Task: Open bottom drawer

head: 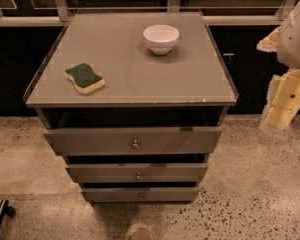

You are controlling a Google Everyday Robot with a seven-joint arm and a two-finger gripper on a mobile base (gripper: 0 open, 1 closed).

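- A green-topped yellow sponge (85,78) lay flat on the left of the grey cabinet top (135,84).
- A white bowl (161,38) stood upright near the back, just right of centre.
- Of three stacked drawer fronts, the bottom drawer (115,194) was lowest and narrowest, just above the speckled floor (250,184), with a small round knob (140,197) at its centre.
- My gripper (279,115) hung at the far right, apart from the cabinet. It was spread open.

No legible text, labels, numbers anywhere; jaws at right edge, unmarked.
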